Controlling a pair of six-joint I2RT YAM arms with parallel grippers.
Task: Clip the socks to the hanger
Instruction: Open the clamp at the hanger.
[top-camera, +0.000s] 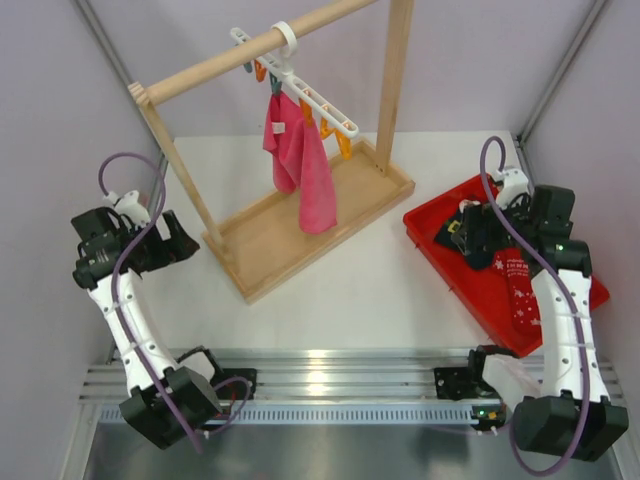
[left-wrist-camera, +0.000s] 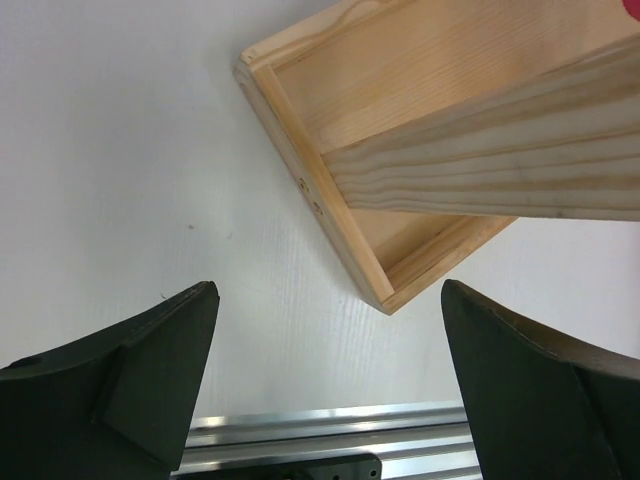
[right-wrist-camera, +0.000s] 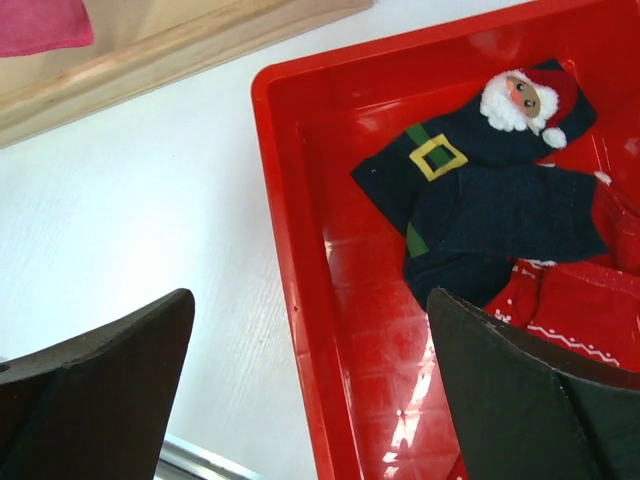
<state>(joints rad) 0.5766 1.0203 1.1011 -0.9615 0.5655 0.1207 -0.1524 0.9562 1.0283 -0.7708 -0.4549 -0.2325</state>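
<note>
Navy fabric socks (right-wrist-camera: 500, 210) touch red socks (right-wrist-camera: 580, 310) in the right-edge red plastic tray (right-wrist-camera: 310, 260), so the wide-spread right gripper (right-wrist-camera: 310, 330) may grab both.

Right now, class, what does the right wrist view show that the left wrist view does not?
Only the right wrist view: the red tray holding the socks, with a Santa figure, and a corner of the pink cloth. Only the left wrist view: an end of the wooden frame with its post. Both: the white table, some of the frame's base, and open jaws on the right gripper and left gripper.
</note>
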